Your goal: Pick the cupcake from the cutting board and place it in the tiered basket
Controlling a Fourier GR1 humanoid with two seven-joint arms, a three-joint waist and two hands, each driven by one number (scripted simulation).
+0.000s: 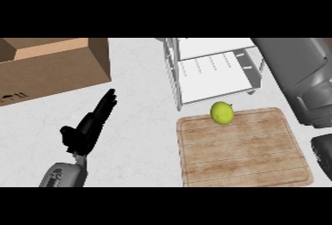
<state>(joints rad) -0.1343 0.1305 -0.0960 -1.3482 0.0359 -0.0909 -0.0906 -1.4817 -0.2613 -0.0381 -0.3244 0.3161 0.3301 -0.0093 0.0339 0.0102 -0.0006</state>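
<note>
No cupcake is visible. The one item on the cutting board is a yellow-green round fruit, resting at the board's far edge, well to the right of my left hand and beyond it. The board lies flat on the pale surface. Just past the fruit stands the white tiered basket, its wire shelf bare. My left hand hangs over the surface to the board's left, fingers straight and together, pointing away from me, holding nothing. Beyond that hand sits a brown cardboard box. My right forearm crosses the right edge; a dark part below it may be more of my right arm or my right hand, I can't tell which; fingers not discernible.
</note>
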